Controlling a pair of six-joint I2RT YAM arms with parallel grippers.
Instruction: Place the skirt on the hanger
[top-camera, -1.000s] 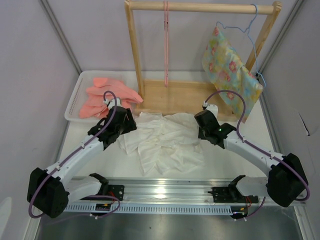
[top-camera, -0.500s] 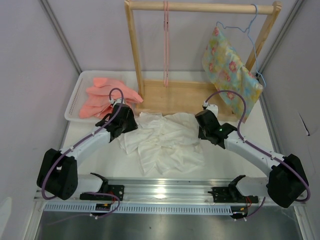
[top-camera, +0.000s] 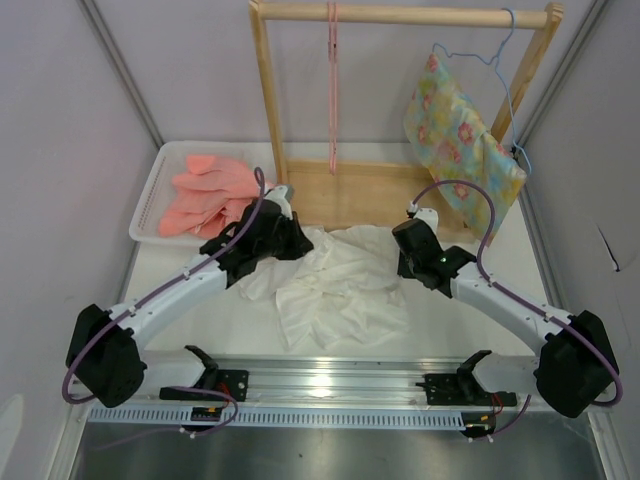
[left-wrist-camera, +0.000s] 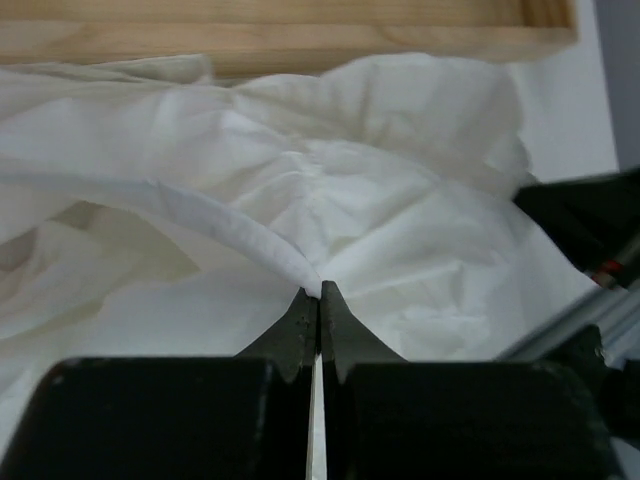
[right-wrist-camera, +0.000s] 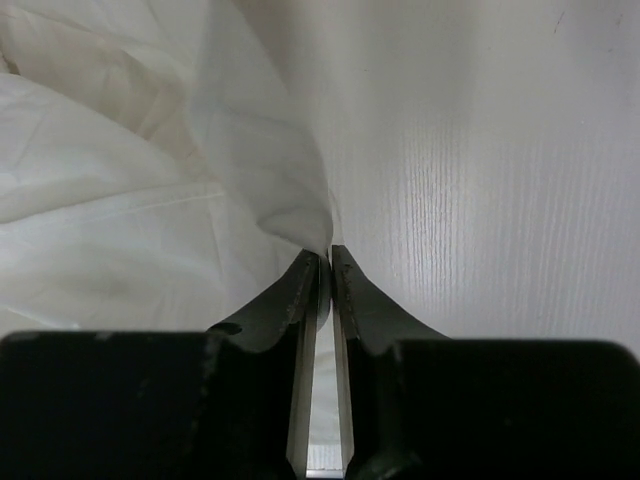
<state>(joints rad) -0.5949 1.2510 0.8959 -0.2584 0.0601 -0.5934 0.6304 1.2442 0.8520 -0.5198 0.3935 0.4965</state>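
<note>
The white skirt (top-camera: 340, 285) lies crumpled on the table in front of the wooden rack. My left gripper (top-camera: 295, 238) is at its upper left edge, shut on a raised fold of the skirt (left-wrist-camera: 400, 200), with the jaws of the left gripper (left-wrist-camera: 320, 292) pressed together. At the skirt's right edge my right gripper (top-camera: 402, 266) points down. In its wrist view the right gripper (right-wrist-camera: 327, 252) has its jaws a thin slit apart, pinching a fold of the skirt (right-wrist-camera: 150, 200). The pink hanger (top-camera: 332, 90) hangs edge-on from the rack's top bar.
The wooden rack (top-camera: 270, 130) stands behind the skirt, its base board (left-wrist-camera: 300, 40) just past the cloth. A blue hanger (top-camera: 495, 60) with yellow floral cloth (top-camera: 460, 140) hangs at its right. A white tray (top-camera: 148, 205) of salmon-pink clothes (top-camera: 215, 190) sits at back left.
My left arm swung right onto the skirt's upper left edge and its jaws closed on a fold. The right arm stayed almost still.
</note>
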